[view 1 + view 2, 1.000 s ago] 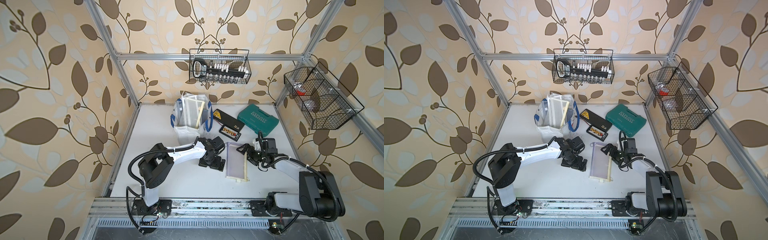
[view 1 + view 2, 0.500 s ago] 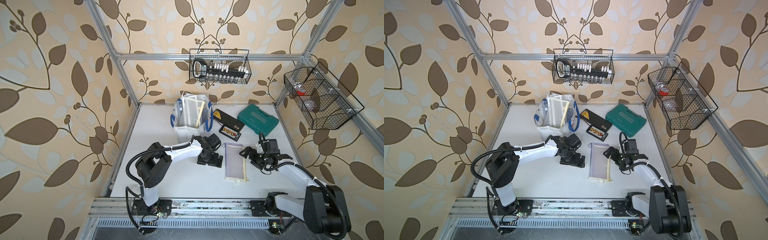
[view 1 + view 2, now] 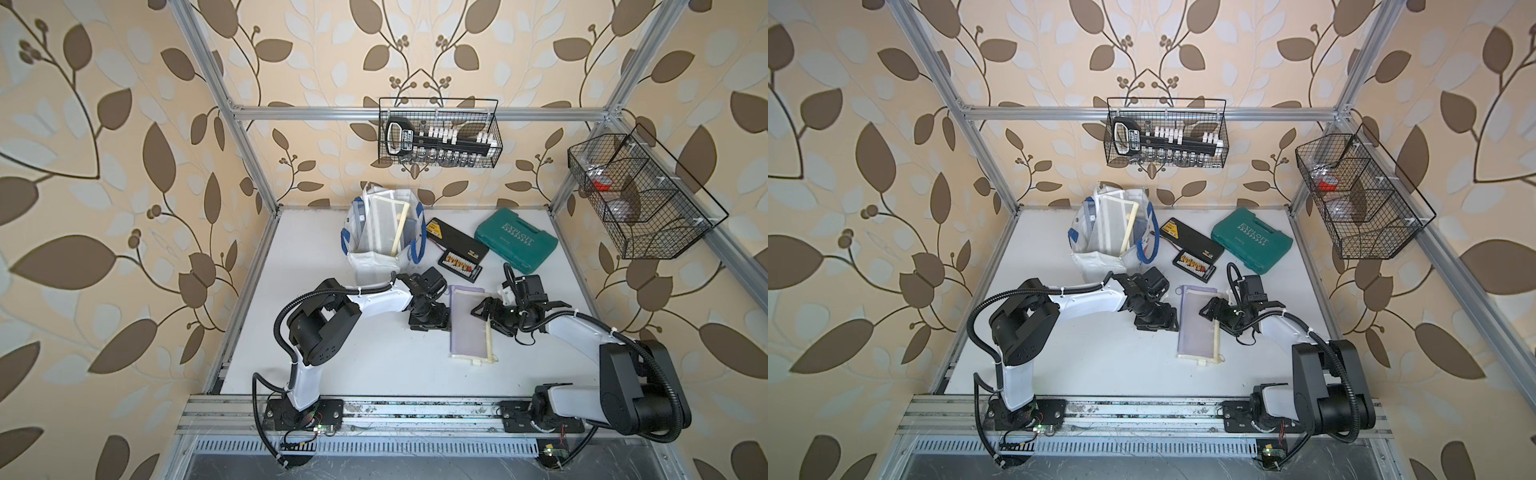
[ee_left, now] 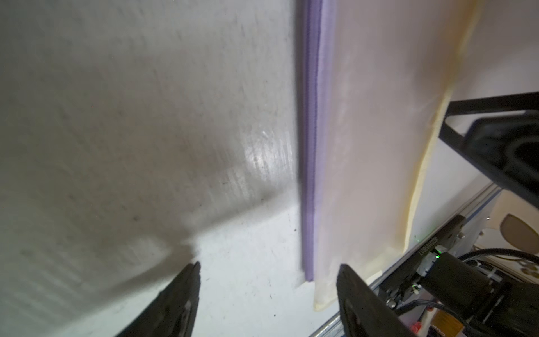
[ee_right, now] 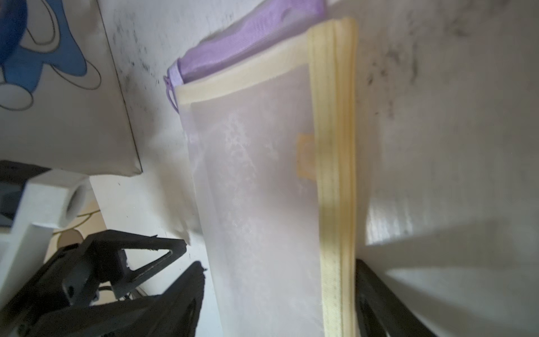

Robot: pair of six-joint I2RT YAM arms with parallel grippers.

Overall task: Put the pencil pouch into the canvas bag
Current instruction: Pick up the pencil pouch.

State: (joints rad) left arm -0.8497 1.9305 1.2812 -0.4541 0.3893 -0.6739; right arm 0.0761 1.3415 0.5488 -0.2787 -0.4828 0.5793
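Observation:
The pencil pouch [image 3: 467,332] [image 3: 1196,332] is a translucent mesh sleeve with a cream zipper edge. It lies flat mid-table on top of a purple pouch [image 5: 248,46]. Behind it stands the white canvas bag [image 3: 374,266] [image 3: 1096,266] with blue handles, and other pouches stick out of its top. My left gripper [image 3: 430,326] [image 4: 268,265] hovers open at the pouches' left edge, where the purple edge [image 4: 310,146] runs between its fingers. My right gripper [image 3: 490,318] [image 5: 280,265] is open over the right edge, with the pencil pouch [image 5: 256,175] showing between its fingers.
A green tool case [image 3: 515,241] and a black case [image 3: 457,245] with a bit set [image 3: 459,264] lie at the back right. Wire baskets hang on the back wall [image 3: 438,139] and on the right wall [image 3: 640,199]. The aluminium rail [image 3: 415,409] runs along the front.
Both grippers have settled closer onto the pouch's two long edges, and their jaws look somewhat narrower. The pouch and the bag have not moved.

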